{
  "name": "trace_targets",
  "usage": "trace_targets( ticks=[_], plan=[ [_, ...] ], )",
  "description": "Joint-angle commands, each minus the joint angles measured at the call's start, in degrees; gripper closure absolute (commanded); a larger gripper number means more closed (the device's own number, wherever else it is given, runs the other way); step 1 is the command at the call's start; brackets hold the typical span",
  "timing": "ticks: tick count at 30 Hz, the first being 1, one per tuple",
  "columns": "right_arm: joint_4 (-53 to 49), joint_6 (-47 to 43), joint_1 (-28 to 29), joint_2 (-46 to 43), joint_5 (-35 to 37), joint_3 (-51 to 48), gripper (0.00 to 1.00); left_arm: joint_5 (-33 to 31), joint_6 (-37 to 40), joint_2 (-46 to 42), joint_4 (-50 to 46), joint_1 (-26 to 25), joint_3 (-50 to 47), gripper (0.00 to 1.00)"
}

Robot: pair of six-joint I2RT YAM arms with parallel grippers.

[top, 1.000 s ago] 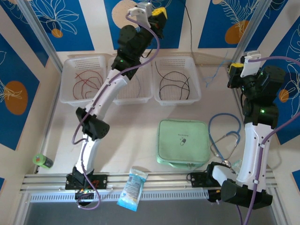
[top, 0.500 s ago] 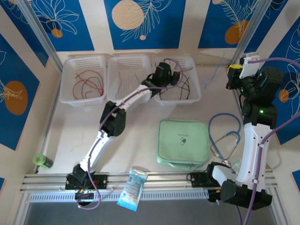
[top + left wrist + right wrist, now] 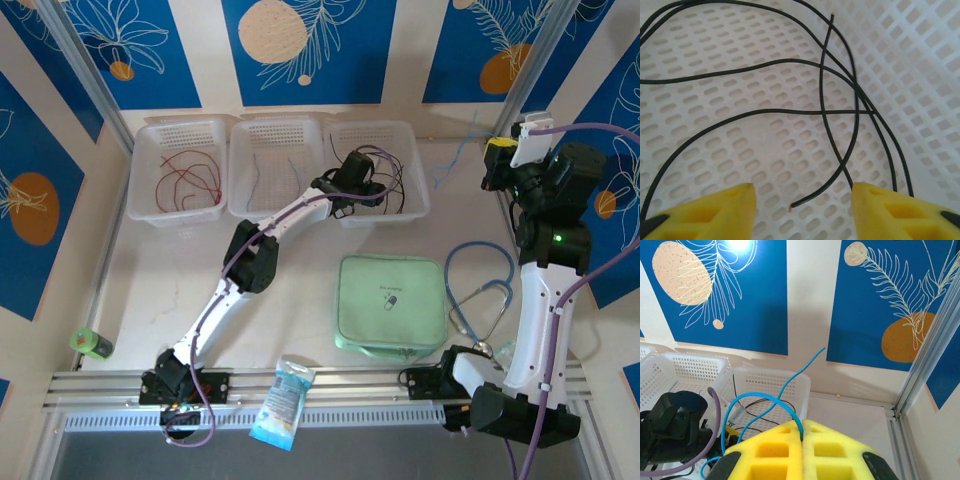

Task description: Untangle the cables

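My left gripper [image 3: 362, 186] reaches down into the right-hand white basket [image 3: 415, 150], where black cables [image 3: 395, 178] lie. In the left wrist view its yellow fingers [image 3: 715, 210] stand open just above the basket floor. Crossing black cables [image 3: 785, 112] lie there, and one loose end rests between the fingers, ungripped. My right gripper [image 3: 802, 432] is raised at the right and shut on a thin blue cable [image 3: 765, 400] that loops up from its pads; that gripper [image 3: 497, 152] and the blue cable [image 3: 455, 160] also show from above. Red cables [image 3: 185, 180] lie in the left basket, pale ones [image 3: 262, 170] in the middle one.
A green pouch [image 3: 390, 305] lies at the table's middle, with a thick light-blue cord [image 3: 480, 290] looped to its right. A snack packet [image 3: 283, 400] sits on the front rail and a green cylinder [image 3: 90, 345] at the near left. Metal frame posts stand at both back corners.
The left arm has swung down from high over the middle basket into the right basket, and its jaws have opened. The right arm and its blue cable have stayed put.
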Motion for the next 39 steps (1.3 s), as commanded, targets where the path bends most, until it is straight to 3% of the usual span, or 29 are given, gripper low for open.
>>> trace_targets(
  ticks=[1,7,12,15,20,26,33,39],
  plan=[
    [-0.33,-0.26,0.24,-1.06,-1.33,-0.08,1.0,1.49,1.76,-7.32,2.45,-0.21,1.76,0.39],
    [4.01,-5.87,0.63,-3.19,-7.7,-4.7,1.0,3.72,5.5,-18.82,4.7,-0.22,-1.04,0.25],
    [11.49,-13.04,2.75,-5.23,-17.77,-11.03,1.0,3.82,6.85,-31.07,8.28,-0.12,-11.95,0.18],
    [12.29,-18.75,6.63,-4.43,-19.54,-12.32,1.0,7.83,6.0,-37.03,10.02,0.24,-17.39,0.14],
    [17.76,-27.0,15.94,-3.76,-13.32,-16.3,1.0,17.5,-0.6,-42.07,5.39,1.76,-18.81,0.12],
    [21.04,-30.46,24.86,-0.85,-5.63,-15.73,1.0,20.01,-5.83,-44.21,-2.38,2.67,-19.75,0.09],
    [21.87,-30.63,27.21,0.89,-1.51,-14.49,1.0,15.31,-6.51,-49.71,0.44,2.78,-28.21,0.06],
    [23.0,-29.88,27.22,1.16,0.18,-14.49,1.0,18.52,-10.15,-50.15,3.26,3.13,-29.73,0.04]
  ],
)
